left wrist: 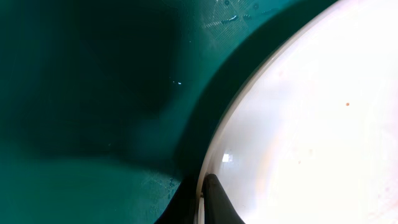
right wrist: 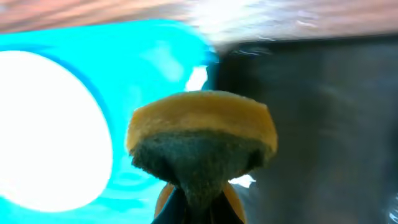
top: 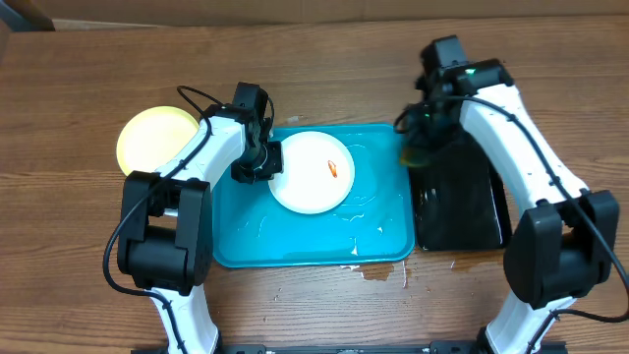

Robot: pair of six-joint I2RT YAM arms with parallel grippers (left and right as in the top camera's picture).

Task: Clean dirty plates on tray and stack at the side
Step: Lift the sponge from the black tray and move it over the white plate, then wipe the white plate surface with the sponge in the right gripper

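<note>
Where the left arm rises from the near edge of the brown wooden table and folds forward at its elbow, we see its wrist angled in over the large turquoise-blue rectangular plastic tray. The left gripper sits at the left rim of the round white plastic plate. In the left wrist view its dark fingertips are pinched tight on that rim, one on either side of the edge.

The white plate lies flat in the middle of the tray, a small orange-brown smear right of its centre. The tray floor around it looks wet. A round pale yellow-green plastic plate rests on the table just left of the tray, behind the left arm.

The right arm reaches up the right side and bends inward. The right gripper hangs over the seam between the turquoise tray and the narrower black rectangular tray. Its fingers are closed on a yellow sponge with a dark green scouring face — the sponge squeezed narrow where they clamp it.
</note>
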